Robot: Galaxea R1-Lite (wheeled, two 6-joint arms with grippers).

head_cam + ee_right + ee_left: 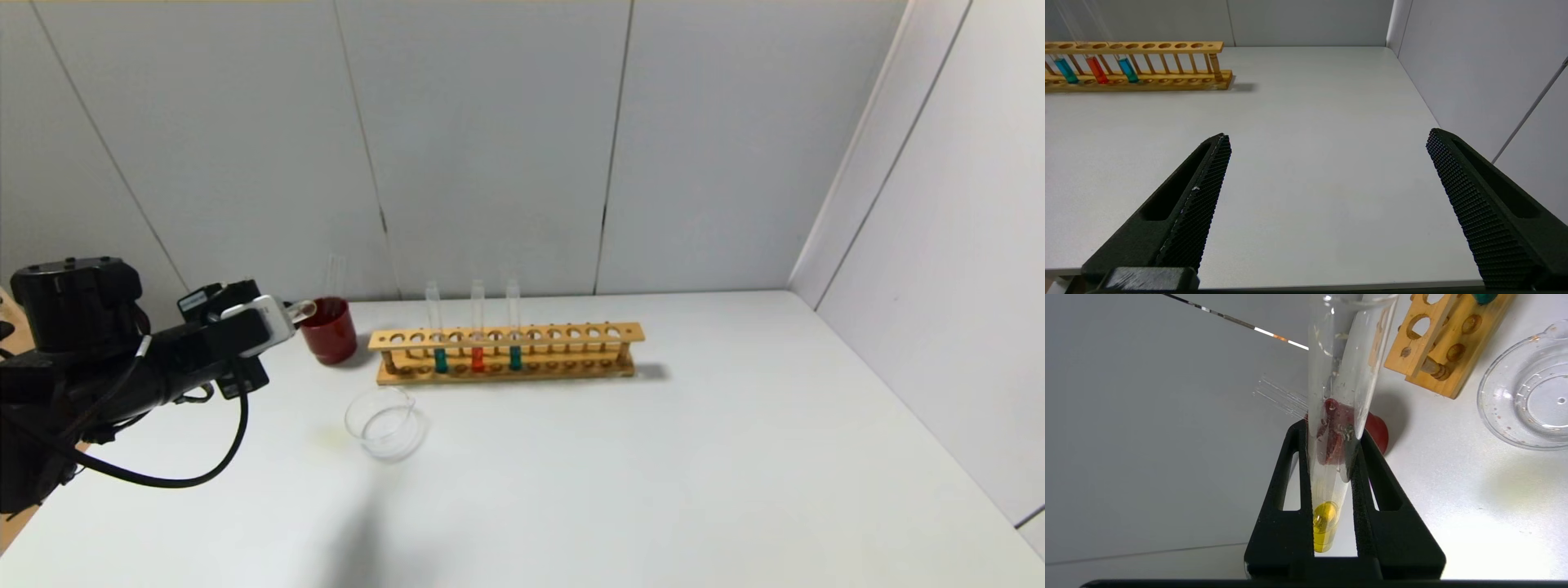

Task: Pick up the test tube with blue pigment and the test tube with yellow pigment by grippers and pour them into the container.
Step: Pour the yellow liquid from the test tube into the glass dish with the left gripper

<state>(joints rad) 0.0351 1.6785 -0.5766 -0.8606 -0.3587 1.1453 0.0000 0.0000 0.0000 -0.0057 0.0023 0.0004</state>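
The left claw is shut tight on the thin clear glass tube with yellow liquid, holding it up near the dark red cup. The low clear glass beaker sits on the white bench, just in front of the wooden rack with two blue-liquid tubes and one orange-red tube. The right claw is wide open and holds nothing.

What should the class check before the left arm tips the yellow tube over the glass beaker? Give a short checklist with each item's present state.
1. Left gripper jaws shut on yellow tube: ok.
2. Yellow liquid in the tube's closed end: ok.
3. Tube mouth over beaker: not ok; it lies by the red cup.
4. Beaker upright: ok.
5. Right gripper open, away from the rack: ok.
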